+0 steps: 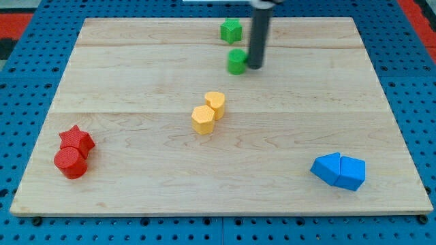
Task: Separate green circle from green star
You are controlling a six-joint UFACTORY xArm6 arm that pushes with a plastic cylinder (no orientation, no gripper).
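The green star [231,30] lies near the view's top edge of the wooden board [136,75], a little right of centre. The green circle [237,61] lies just below it, with a small gap between the two. My tip [254,67] is at the right side of the green circle and touches it or nearly does. The dark rod rises from there up to the view's top edge, passing just right of the green star.
Two yellow blocks [216,103] [202,120] touch each other at the board's centre. A red star [77,139] and a red circle [70,163] sit together at the bottom left. Two blue blocks [327,167] [352,173] sit together at the bottom right.
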